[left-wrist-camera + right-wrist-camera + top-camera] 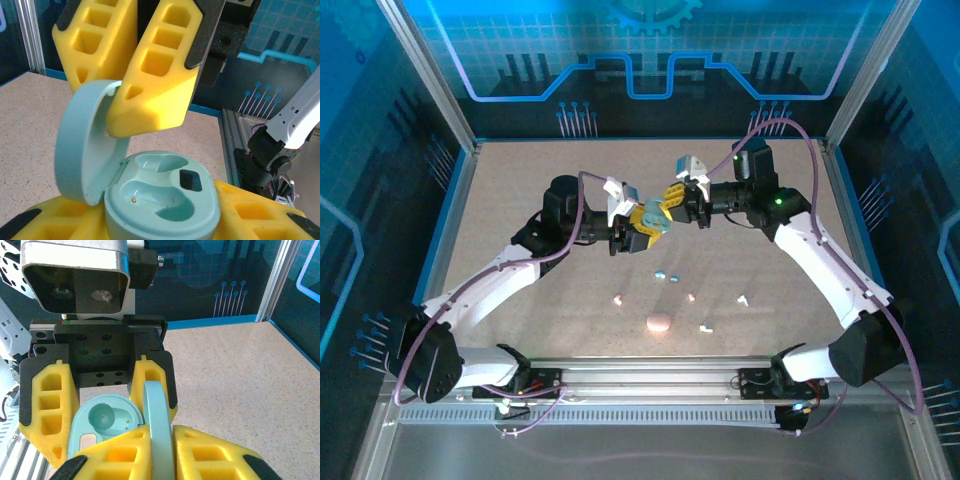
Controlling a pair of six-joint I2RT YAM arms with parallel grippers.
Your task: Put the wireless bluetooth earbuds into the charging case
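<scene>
Mid-table, up off the surface: L gripper (pixel 645 228) has its yellow foam fingers (pixel 250 212) clamped on the base of the pale-teal rounded plastic charging case (pixel 165 200). R gripper (pixel 160 435) fingers (pixel 115 455) straddle the case's hinged lid (pixel 80 140), one pad on the inner face, one behind. Looks pinched shut on it, lid stood open. Both wells (pixel 150 192) look empty.

Buds are all down on the speckled beige tabletop (pixel 520 200), well apart from both sets of fingers, on the arm-base side of the grippers. The tiny light-blue earbuds (pixel 666 274) lie as a pair, closest to the held case. One pink bud (pixel 618 298) is off to the left, another pink bud (pixel 691 296) to the right. One white bud (pixel 743 298) is further right, and a second white bud (pixel 705 326) sits just beside a pink pebble-shaped case (pixel 659 322).

Handling, my read: buds prob near weightless, hard smooth plastic, rounded, so slippery and apt to skitter or roll if nudged. Not fragile, but easy to flick away. Foam pads are huge vs a bud, so come straight down and pinch across the fattest part w/ light force. Orientation is too small to tell from here. Blue pair prob matches the teal case by colour. Both grippers are occupied, so one has to let go before any pick.
</scene>
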